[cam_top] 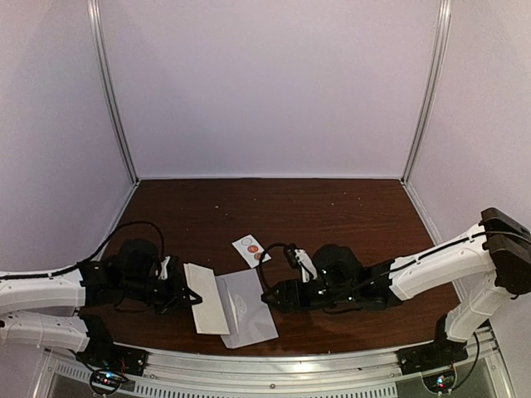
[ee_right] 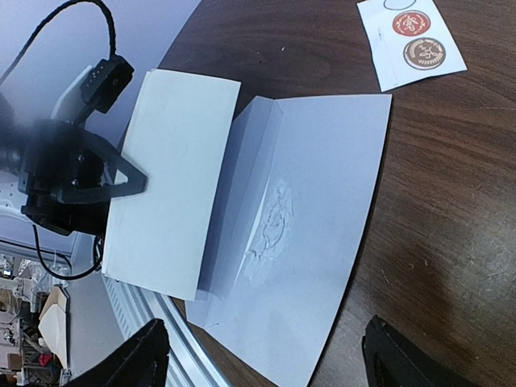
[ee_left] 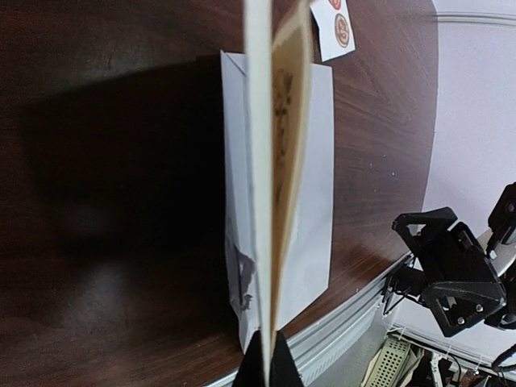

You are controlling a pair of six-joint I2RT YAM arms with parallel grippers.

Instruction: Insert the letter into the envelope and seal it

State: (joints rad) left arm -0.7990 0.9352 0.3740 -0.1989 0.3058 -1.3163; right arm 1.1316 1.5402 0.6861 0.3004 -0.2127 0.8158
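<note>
The left gripper (cam_top: 187, 296) is clamped on the edge of the light, probably stiff letter (cam_top: 206, 308) just above the thin, slide-prone envelope (cam_top: 249, 319) at lower centre, best pinned by its flap (ee_right: 254, 169), the right gripper (cam_top: 272, 297) gapes, and only the left wrist view shows the letter's fold parting.

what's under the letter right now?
Flap edge of the envelope and dark table; the letter, pinched by the left gripper, covers the rest of the flap. Envelope's inside is hidden.
</note>
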